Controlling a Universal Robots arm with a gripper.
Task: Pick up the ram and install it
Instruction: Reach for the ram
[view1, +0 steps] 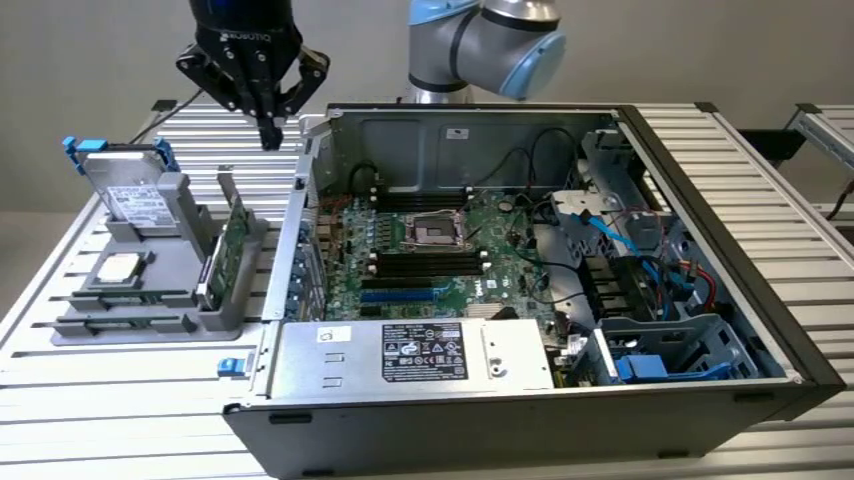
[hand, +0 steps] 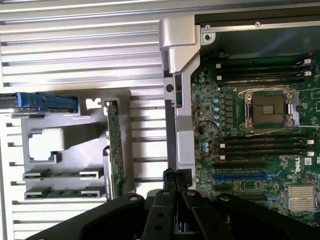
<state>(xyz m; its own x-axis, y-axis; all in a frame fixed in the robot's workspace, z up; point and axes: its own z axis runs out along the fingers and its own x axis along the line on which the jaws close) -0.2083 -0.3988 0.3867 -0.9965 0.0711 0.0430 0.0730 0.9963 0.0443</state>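
Shut and empty, the tool (view1: 271, 135) hangs over the ribbed metal tabletop (view1: 134, 420), so I judge the pick-up is not yet begun. On the exterior view's left the ram (hand: 62, 175), a thin green stick, lies in a slot of the grey plastic holder (hand: 65, 117); taking it calls for opened jaws lined along its narrow edge. Further right in that view stands the open steel case (view1: 534, 430).
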